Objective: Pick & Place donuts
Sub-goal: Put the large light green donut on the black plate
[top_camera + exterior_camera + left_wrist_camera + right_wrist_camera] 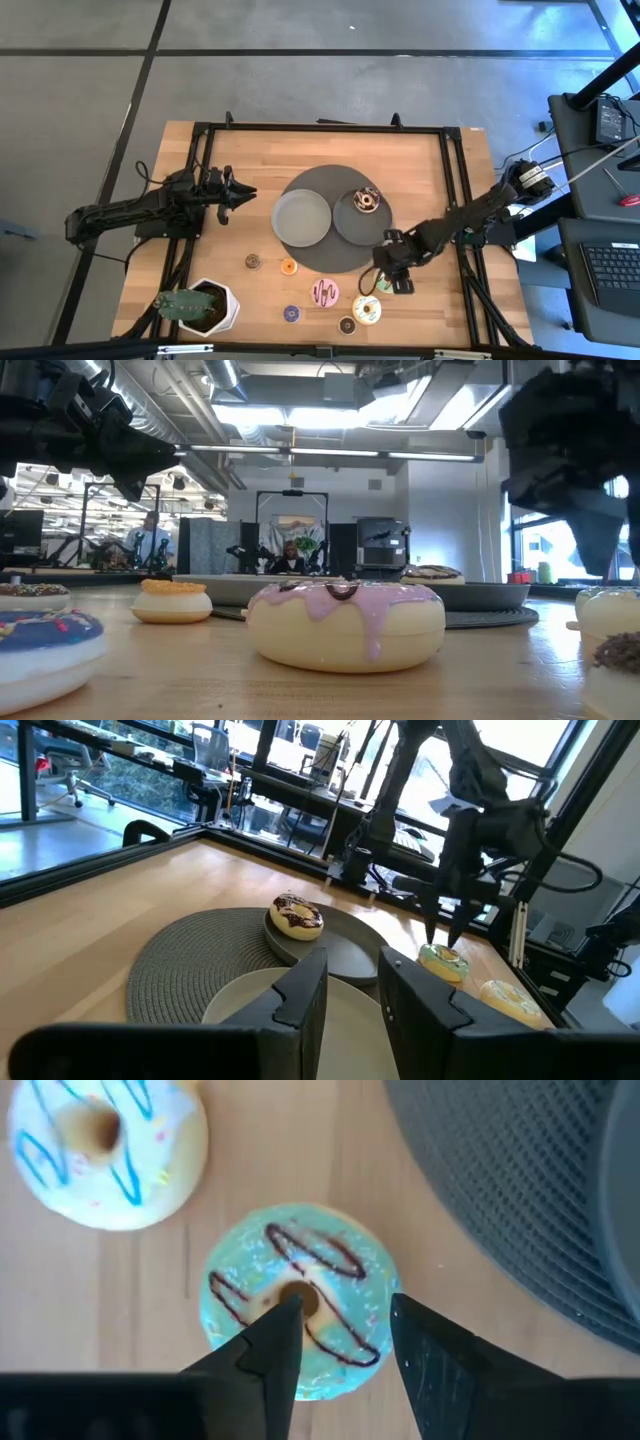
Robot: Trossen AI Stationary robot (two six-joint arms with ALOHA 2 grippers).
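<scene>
I see the wooden surface [244, 172] from above, with a round dark woven mat [312, 185] near its middle. Two grey plates sit on the mat: a paler one [300, 217] and a darker one [350, 225] touching it on the right. The chocolate donut [366, 200] rests on the darker plate. A white pot with a green plant [197, 305] stands at the front left corner.

My left arm waits over the left side of the surface, its pincer [243, 192] pointing toward the mat, fingers slightly apart and grasping nothing.

My right arm reaches in from the right. Its pincer [342, 1335] hangs directly over the green donut [297, 1298], fingers partly open and closing, one tip above the donut's hole, the other over its rim. That donut lies on bare wood just off the mat's edge.

Just beside it lies the cream donut [366, 310] with blue icing lines. The pink donut [325, 292] is near the front centre.

Minis along the front: brown [254, 262], orange [288, 266], purple [291, 314], dark [347, 325], all on bare wood.
</scene>
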